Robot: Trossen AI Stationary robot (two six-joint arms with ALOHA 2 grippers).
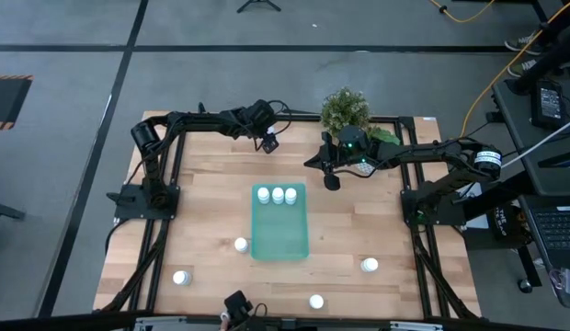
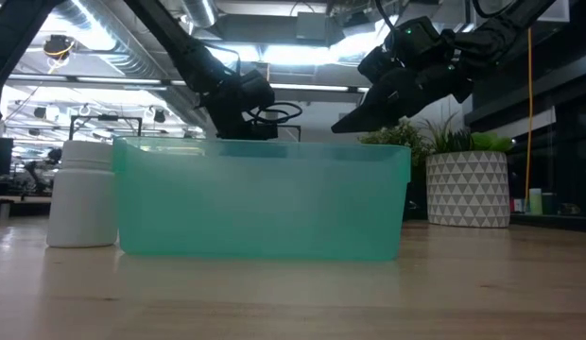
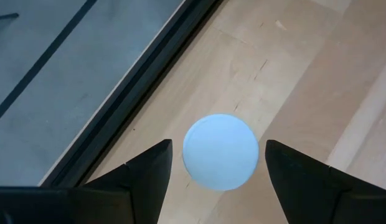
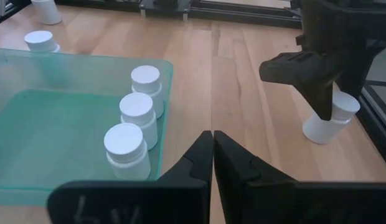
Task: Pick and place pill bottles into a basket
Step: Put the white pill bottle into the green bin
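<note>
The left pincer [image 3: 215, 171] hangs open straight above an upright pill bottle [image 3: 220, 151] at the desk's far edge, its axis vertical between the fingers; the right pincer [image 4: 213, 155] waits closed beside the basket [image 1: 281, 241].

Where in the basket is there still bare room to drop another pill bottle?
The basket is bare except along its far edge, where three pill bottles stand in a row. The floor between that row and the near wall is free. Crowding is only at that far edge.
</note>
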